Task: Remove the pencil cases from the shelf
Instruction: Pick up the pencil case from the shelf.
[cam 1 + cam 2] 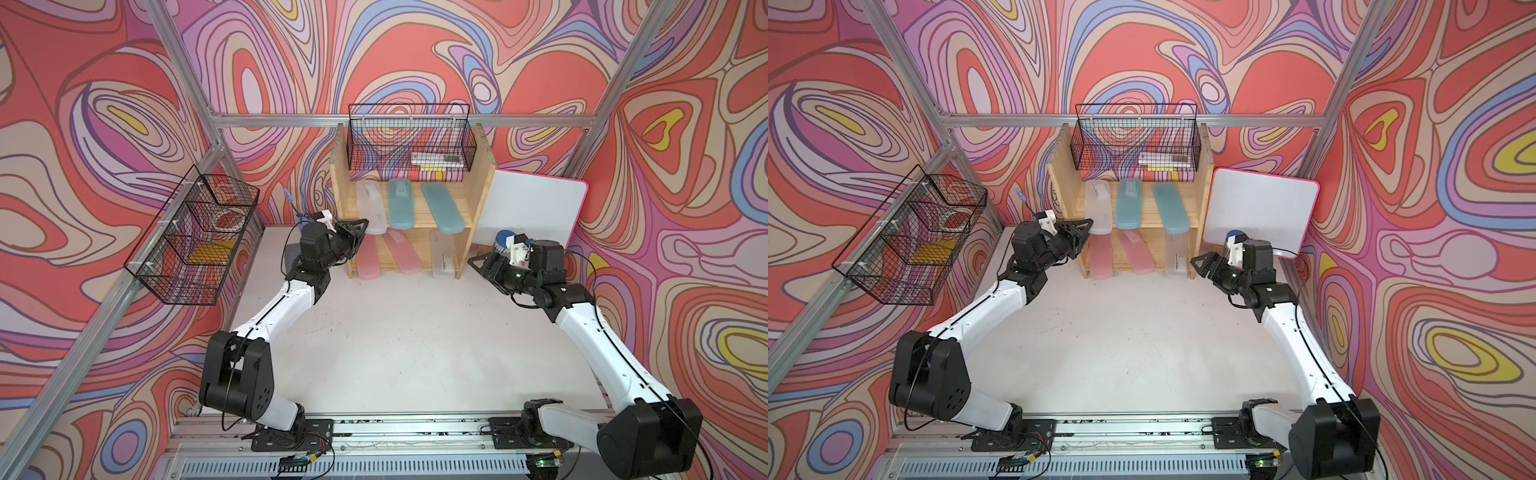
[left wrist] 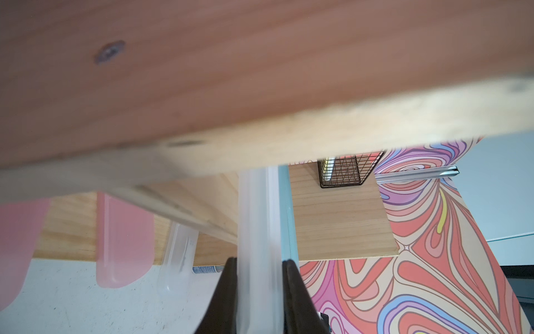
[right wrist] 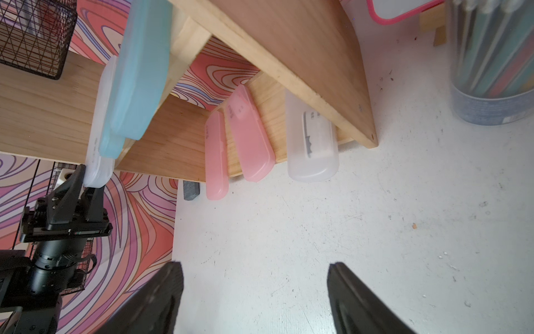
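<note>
1. The left gripper [image 1: 362, 225] is clamped on the front end of the upper clear case [image 1: 371, 206]. The left wrist view shows a black finger [image 2: 228, 292] on each side of the frosted plastic.
2. That case lies at the left of the upper board of the shelf [image 1: 480, 195], with its front end hanging over the edge. The grip looks made and the pull-out is not yet done, so this is the first removal. All six cases are on the shelf.
3. The two teal cases [image 1: 401, 203] lie to its right on the same board. The nearer one is just beside the held case and may touch it, though I cannot tell. The next move calls for a level pull straight along the case's length, so the teal neighbour is not dragged off with it.
4. On the lower board lie two pink cases [image 1: 368, 258], their ends over the front edge, then the lower clear case [image 1: 444, 255] against the right panel.
5. The right gripper [image 3: 255, 267] hovers over the table [image 1: 395, 332] near the shelf's right foot. Its jaws stand wide and empty, facing the lower board. The lower clear case seems its likely target.
</note>
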`<act>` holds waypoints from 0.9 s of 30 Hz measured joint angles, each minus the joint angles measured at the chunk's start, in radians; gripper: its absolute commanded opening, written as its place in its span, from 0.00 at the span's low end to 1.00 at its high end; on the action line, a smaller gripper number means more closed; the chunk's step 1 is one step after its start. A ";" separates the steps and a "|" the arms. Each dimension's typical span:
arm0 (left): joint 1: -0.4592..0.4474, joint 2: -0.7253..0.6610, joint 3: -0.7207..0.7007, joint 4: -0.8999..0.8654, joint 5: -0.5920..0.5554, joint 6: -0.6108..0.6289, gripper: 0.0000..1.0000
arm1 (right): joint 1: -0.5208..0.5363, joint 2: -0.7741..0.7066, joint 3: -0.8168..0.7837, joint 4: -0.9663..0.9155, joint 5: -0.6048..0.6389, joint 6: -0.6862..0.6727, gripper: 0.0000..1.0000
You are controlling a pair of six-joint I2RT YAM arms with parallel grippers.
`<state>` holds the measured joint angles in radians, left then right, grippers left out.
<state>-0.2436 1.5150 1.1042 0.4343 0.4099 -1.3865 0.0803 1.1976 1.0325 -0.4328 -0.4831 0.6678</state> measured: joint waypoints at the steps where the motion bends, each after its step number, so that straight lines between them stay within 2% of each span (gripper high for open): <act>1: 0.000 0.000 0.000 0.001 0.002 -0.001 0.14 | 0.000 0.000 0.000 0.000 0.000 0.001 0.80; 10: 0.000 -0.052 -0.038 -0.002 0.047 -0.001 0.04 | 0.032 -0.006 0.003 0.016 -0.019 0.022 0.83; 19: -0.006 -0.340 -0.176 -0.116 0.079 0.029 0.00 | 0.085 0.010 0.078 0.021 -0.109 0.030 0.84; 27: -0.006 -0.566 -0.321 -0.114 0.158 0.009 0.00 | 0.254 0.006 0.081 0.092 -0.125 0.137 0.81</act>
<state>-0.2501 0.9489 0.7830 0.3206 0.5678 -1.3773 0.3340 1.2037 1.1137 -0.3405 -0.6083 0.8047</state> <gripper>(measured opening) 0.183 0.815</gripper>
